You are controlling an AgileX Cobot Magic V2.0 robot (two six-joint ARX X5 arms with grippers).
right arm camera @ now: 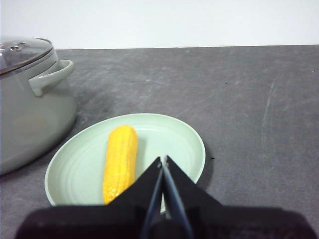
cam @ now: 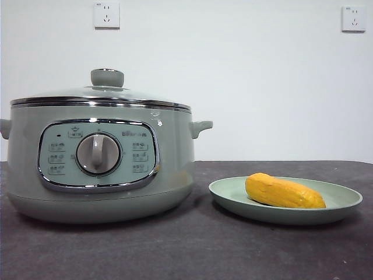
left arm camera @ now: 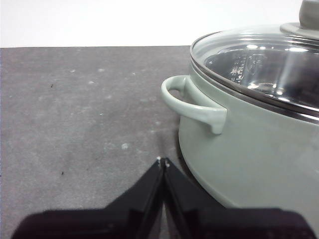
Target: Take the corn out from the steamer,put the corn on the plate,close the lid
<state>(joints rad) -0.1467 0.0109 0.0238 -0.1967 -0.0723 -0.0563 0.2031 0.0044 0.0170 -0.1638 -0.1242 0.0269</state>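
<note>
The corn (cam: 284,192) lies on its side on the pale green plate (cam: 233,192), to the right of the steamer (cam: 99,186). The glass lid (cam: 102,93) sits closed on the steamer, knob up. In the right wrist view the corn (right arm camera: 120,162) rests on the plate (right arm camera: 169,134), and my right gripper (right arm camera: 163,160) hangs shut and empty above the plate's near side. My left gripper (left arm camera: 163,161) is shut and empty beside the steamer (left arm camera: 249,149), near its side handle (left arm camera: 192,102); the lid (left arm camera: 259,59) covers the pot. Neither gripper shows in the front view.
The dark grey tabletop (cam: 192,251) runs under both things. A white wall with two sockets (cam: 106,14) stands behind. Open table lies to the left of the steamer (left arm camera: 75,109) and beyond the plate (right arm camera: 239,84).
</note>
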